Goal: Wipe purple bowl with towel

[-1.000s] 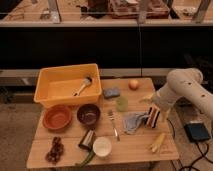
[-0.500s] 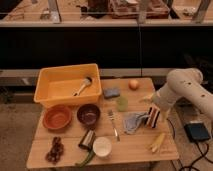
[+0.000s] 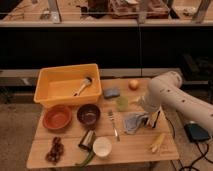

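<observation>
Camera view is showing me the wooden table [image 3: 130,152] from above. Going from the left, a big yellow tub [image 3: 50,94] is sitting at the back, boxy and smooth like plastic. In front of it a round orange bowl [image 3: 57,118] is lying, and just beside that the purple bowl [image 3: 89,115] is waiting, round, dark and shiny inside. Nothing is touching it, so I am thinking the wiping is not begun. Next a thin metal fork [image 3: 114,125] is lying flat. Then the towel [image 3: 131,122] is lying on the table, soft, grey-blue and crumpled, well apart from the bowl. My claw [image 3: 150,120] is open, still well above the table, near the towel's right edge. It is not holding the cloth. So I am guessing I am only at the picking-up part; carrying the towel left and rubbing the bowl are both left to do.
</observation>
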`<state>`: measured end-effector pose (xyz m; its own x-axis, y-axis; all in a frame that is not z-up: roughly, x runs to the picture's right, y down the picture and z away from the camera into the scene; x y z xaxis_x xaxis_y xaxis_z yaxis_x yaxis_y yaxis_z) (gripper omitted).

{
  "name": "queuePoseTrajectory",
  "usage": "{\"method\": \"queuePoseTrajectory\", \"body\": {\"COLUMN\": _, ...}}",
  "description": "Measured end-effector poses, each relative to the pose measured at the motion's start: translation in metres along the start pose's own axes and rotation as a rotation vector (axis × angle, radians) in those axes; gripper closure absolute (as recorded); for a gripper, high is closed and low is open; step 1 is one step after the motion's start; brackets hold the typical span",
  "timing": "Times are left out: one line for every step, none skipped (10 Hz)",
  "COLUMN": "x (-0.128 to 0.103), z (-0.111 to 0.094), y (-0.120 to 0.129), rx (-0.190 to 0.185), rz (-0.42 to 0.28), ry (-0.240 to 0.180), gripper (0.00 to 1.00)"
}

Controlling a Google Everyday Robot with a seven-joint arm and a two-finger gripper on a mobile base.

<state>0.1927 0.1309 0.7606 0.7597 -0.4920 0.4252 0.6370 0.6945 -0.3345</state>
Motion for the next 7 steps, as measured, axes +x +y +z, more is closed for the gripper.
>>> {"method": "queuePoseTrajectory", "body": {"x": 0.001, "z": 0.015, "y": 0.003, "rx": -0.01, "rz": 0.017, "ry": -0.006, "gripper": 0.2}}
{"method": "queuePoseTrajectory", "body": {"x": 0.002, "z": 0.032, "y": 0.003, "rx": -0.023, "rz": 0.034, "ry": -0.016, "gripper": 0.2}}
{"method": "queuePoseTrajectory", "body": {"x": 0.004, "z": 0.047, "y": 0.001, "rx": -0.035, "rz": 0.051, "ry": -0.024, "gripper": 0.2}}
{"method": "queuePoseTrajectory", "body": {"x": 0.006, "z": 0.057, "y": 0.001, "rx": -0.048, "rz": 0.067, "ry": -0.031, "gripper": 0.2}}
{"method": "queuePoseTrajectory", "body": {"x": 0.007, "z": 0.064, "y": 0.002, "rx": -0.059, "rz": 0.076, "ry": -0.039, "gripper": 0.2}}
{"method": "queuePoseTrajectory", "body": {"x": 0.006, "z": 0.077, "y": 0.004, "rx": -0.074, "rz": 0.092, "ry": -0.056, "gripper": 0.2}}
{"method": "queuePoseTrajectory", "body": {"x": 0.003, "z": 0.084, "y": 0.004, "rx": -0.085, "rz": 0.097, "ry": -0.066, "gripper": 0.2}}
